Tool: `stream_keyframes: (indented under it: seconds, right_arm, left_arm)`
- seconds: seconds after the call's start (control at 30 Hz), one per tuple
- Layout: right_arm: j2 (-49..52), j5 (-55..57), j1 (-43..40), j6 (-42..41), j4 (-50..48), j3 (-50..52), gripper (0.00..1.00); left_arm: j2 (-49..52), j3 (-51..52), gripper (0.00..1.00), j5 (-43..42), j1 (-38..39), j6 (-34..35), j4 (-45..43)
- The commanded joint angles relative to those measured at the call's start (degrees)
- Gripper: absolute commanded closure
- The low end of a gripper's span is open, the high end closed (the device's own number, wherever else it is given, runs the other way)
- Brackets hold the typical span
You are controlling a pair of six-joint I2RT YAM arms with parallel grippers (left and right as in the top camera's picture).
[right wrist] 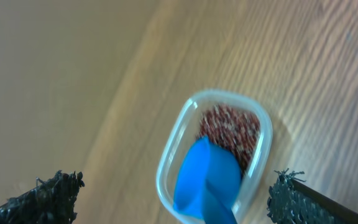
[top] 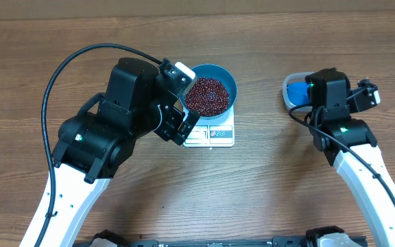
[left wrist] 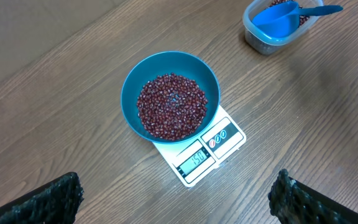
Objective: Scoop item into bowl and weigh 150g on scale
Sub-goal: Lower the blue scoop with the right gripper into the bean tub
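So the beans (left wrist: 171,106) are piled in the blue bowl (left wrist: 132,81). They're tiny dark red-brown ovals, kinda glossy, heaped into a loose mound that covers the whole bottom and climbs a bit up the sides. The top part of the smooth teal-blue wall shows bare all around the pile. The bowl sits right on the white scale (left wrist: 232,138) and hides most of the platform, so only the edge with the display strip (left wrist: 196,162) and the little round buttons (left wrist: 218,138) pokes out. The digits look like 150, but they're small, so that reading isn't certain.

The left gripper (left wrist: 178,200) hangs above the bowl and scale with its jaws spread wide. The two black fingers sit way out in the bottom corners of its wrist view with nothing between them but table (left wrist: 73,137).

Well off to the right is a clear plastic tub (right wrist: 166,162) with more of the same beans in it. A blue scoop (right wrist: 207,180) lies in the tub, its handle sticking out over the rim. The right gripper (right wrist: 176,200) hovers over that tub, and its jaws are spread wide too. It isn't pinching anything, and the scoop just rests in the tub below.
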State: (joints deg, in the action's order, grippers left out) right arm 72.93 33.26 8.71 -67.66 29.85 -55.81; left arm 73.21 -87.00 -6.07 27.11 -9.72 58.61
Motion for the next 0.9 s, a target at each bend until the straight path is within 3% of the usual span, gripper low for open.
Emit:
stream_keyframes:
  seconds: [0.0,0.33,0.67,0.87]
  right_arm:
    - [-0.57,6.36,-0.11,0.72,-2.54,-0.11,0.00]
    - [0.13,1.03,-0.11,-0.11,-13.05,-0.11,0.00]
    - [3.80,-6.25,-0.11,-17.25,-9.42,-0.04,0.00]
    - [7.02,-12.41,-0.11,-18.05,-7.74,-0.04,0.00]
  left_arm:
    - [0.28,-1.22,0.00,-1.03,-0.09,0.59,-0.09]
    - [0.28,-1.22,0.00,-1.03,-0.11,0.59,-0.11]
    - [0.28,-1.22,0.00,-1.03,-0.11,0.59,-0.09]
    - [0.28,-1.22,0.00,-1.03,-0.09,0.57,-0.09]
